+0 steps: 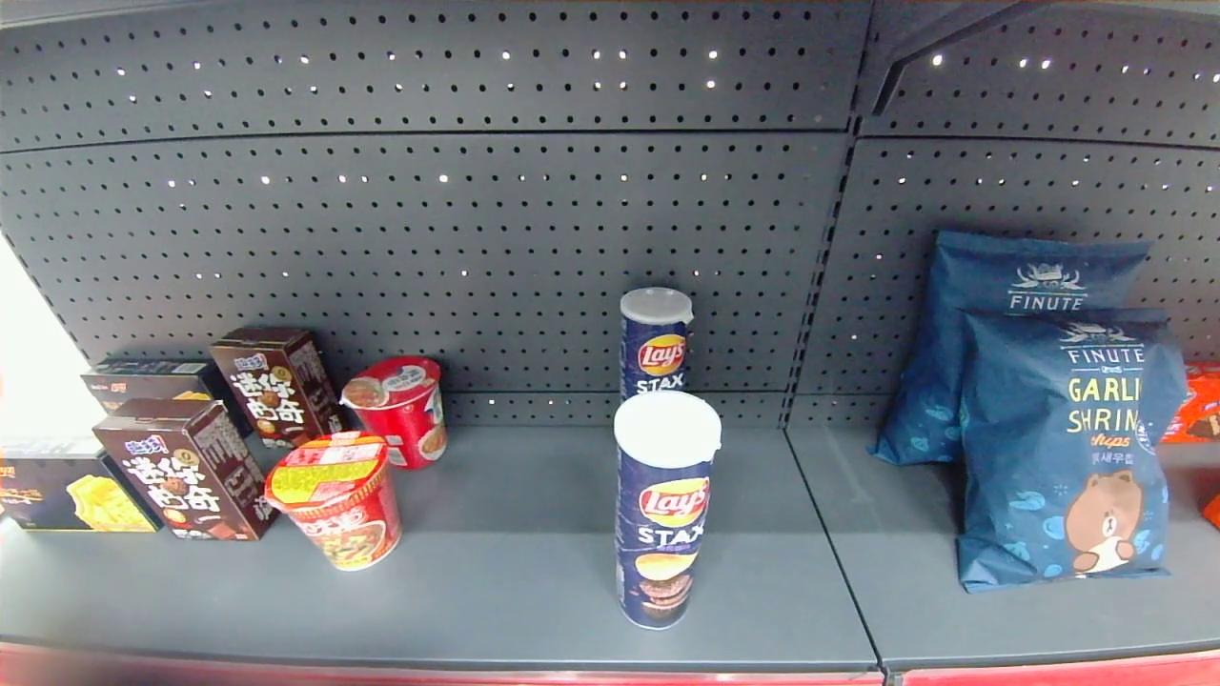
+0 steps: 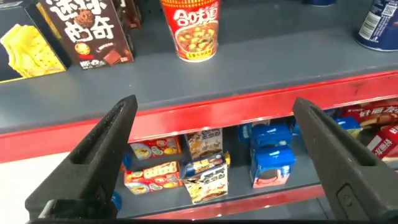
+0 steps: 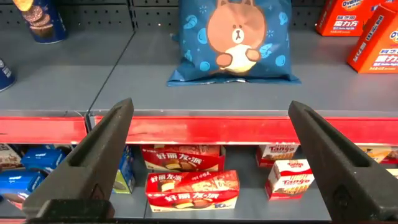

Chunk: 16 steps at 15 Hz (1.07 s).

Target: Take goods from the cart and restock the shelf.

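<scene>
Cylindrical chip can [image 1: 664,510] stands on matte grey shelf [image 1: 515,572]

Before you stands a dark grey perforated metal back panel [image 1: 429,238], split by a slotted vertical upright [image 1: 820,286], with pinpoints of light showing through its holes. Below it runs the flat grey metal shelf [image 1: 515,572] with a glossy red front edge strip [image 2: 249,106], and you'll see a bright white glare [image 1: 24,362] at the far left.
</scene>
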Motion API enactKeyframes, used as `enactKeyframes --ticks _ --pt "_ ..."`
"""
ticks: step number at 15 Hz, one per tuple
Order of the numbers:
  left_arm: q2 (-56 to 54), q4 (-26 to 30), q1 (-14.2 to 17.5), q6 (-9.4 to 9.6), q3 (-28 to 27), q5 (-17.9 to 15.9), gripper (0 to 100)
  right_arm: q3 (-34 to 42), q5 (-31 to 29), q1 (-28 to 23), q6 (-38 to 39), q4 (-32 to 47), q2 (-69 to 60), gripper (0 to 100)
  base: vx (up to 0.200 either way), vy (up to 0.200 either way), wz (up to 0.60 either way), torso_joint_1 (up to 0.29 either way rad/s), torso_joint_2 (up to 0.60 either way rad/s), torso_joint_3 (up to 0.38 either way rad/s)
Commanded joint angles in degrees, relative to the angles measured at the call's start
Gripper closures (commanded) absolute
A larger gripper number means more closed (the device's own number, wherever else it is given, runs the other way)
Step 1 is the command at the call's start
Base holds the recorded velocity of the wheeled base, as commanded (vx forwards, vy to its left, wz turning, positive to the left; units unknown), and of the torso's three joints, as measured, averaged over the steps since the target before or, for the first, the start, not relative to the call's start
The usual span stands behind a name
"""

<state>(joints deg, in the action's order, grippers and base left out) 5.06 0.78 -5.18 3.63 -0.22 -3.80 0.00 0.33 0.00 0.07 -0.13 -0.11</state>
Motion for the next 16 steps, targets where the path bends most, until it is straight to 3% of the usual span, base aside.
enactKeyframes --ticks 1,6,8,16 --pt "0.39 0.19 -0.18 -0.12 -0.22 -1.56 0 0.00 0.02 0.00 0.01 -0.04 0.11 0 0.000 0.000 0.00 0.000 0.00 0.000" --pt "0.30 0.19 -0.09 -1.08 -0.13 -2.26 0 0.00 0.02 0.00 -0.07 -0.04 0.11 0 0.000 0.000 0.00 0.000 0.00 0.000" --pt "-3.39 0.54 5.09 -0.64 -0.22 -3.76 0 0.00 0.02 0.00 0.01 -0.04 0.11 0 0.000 0.000 0.00 0.000 0.00 0.000" --pt "-4.97 -0.25 5.09 -0.03 0.13 -3.84 0 0.00 0.02 0.00 0.01 -0.04 0.11 0 0.000 0.000 0.00 0.000 0.00 0.000"
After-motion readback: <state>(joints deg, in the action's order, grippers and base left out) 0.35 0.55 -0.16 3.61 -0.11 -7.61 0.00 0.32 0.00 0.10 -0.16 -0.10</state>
